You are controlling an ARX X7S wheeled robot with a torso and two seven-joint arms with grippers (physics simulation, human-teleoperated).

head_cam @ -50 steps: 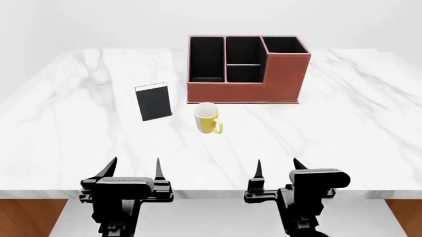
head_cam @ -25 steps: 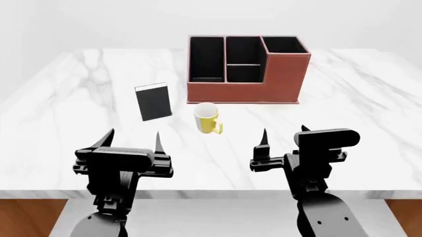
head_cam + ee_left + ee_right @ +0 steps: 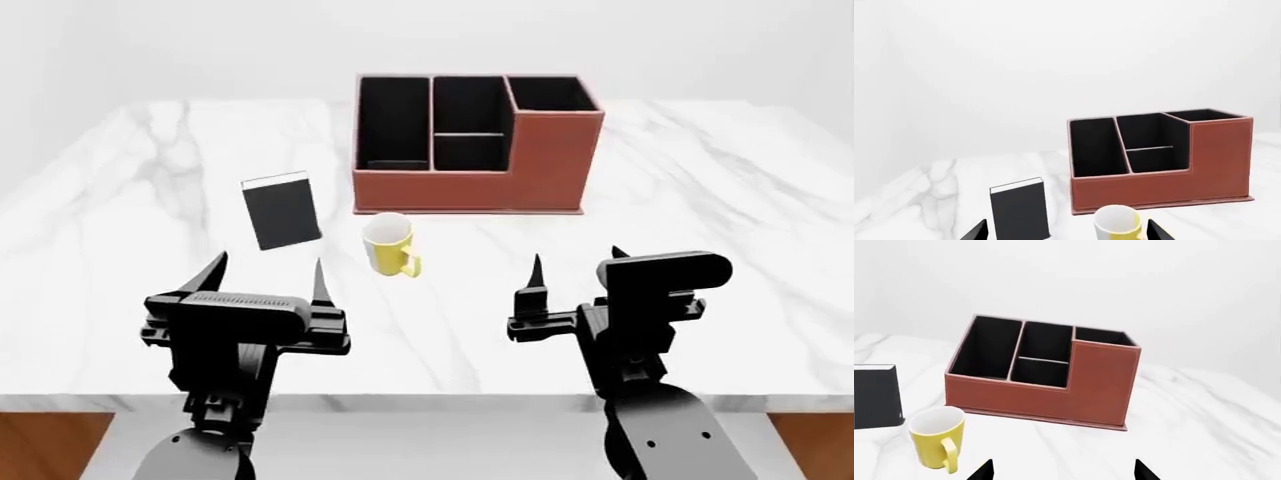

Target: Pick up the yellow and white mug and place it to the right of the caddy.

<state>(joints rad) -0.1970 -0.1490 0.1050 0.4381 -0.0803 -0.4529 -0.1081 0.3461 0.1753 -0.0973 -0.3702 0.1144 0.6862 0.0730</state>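
The yellow and white mug [image 3: 388,243] stands upright on the marble table [image 3: 694,200], just in front of the caddy's left half, its handle turned to the right and toward me. The reddish-brown caddy [image 3: 467,150] sits at the table's far middle. My left gripper [image 3: 267,272] hovers open over the near table, to the left of and short of the mug. My right gripper [image 3: 577,262] is open to the right of the mug, also nearer me. The left wrist view has the mug [image 3: 1117,227] low between the open fingers, ahead of them. In the right wrist view the mug [image 3: 937,437] sits beside the caddy [image 3: 1047,375].
A small black upright slab [image 3: 280,212] stands left of the mug, close to the caddy's front left corner. Bare marble stretches to the right of the caddy [image 3: 694,170]. The table's front edge [image 3: 427,395] runs under both arms.
Both grippers have come up and forward over the table's near edge. The head view has shifted, so the caddy, mug and slab sit a little further left in it.
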